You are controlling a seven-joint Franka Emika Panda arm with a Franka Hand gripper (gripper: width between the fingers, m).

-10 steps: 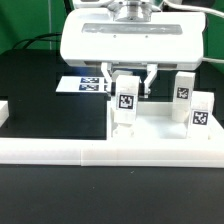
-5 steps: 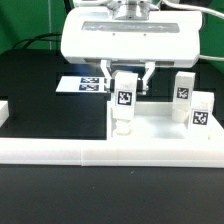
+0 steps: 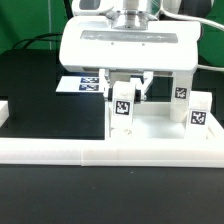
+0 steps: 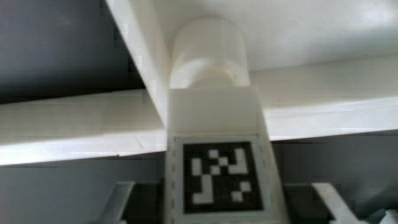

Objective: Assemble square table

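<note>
My gripper (image 3: pixel 126 88) is shut on a white leg (image 3: pixel 122 106) with a black-and-white tag, held slightly tilted over the near left corner of the white tabletop (image 3: pixel 155 131). The leg's lower end is at or just above the tabletop's corner; contact cannot be told. In the wrist view the same leg (image 4: pixel 215 120) fills the middle, its rounded end pointing at the tabletop's rim (image 4: pixel 334 104), between my gripper's (image 4: pixel 221 206) fingers (image 4: pixel 128 200). Two more tagged legs (image 3: pixel 182 89) (image 3: pixel 198 112) stand upright on the tabletop's right side.
The marker board (image 3: pixel 84 83) lies flat on the black table behind the tabletop, at the exterior view's left. A long white border rail (image 3: pixel 100 151) runs along the front, with a short white piece (image 3: pixel 3 110) at the left edge.
The held leg has shifted a little to the exterior view's left. The hand has turned slightly. The other legs have shifted slightly left with the tabletop.
</note>
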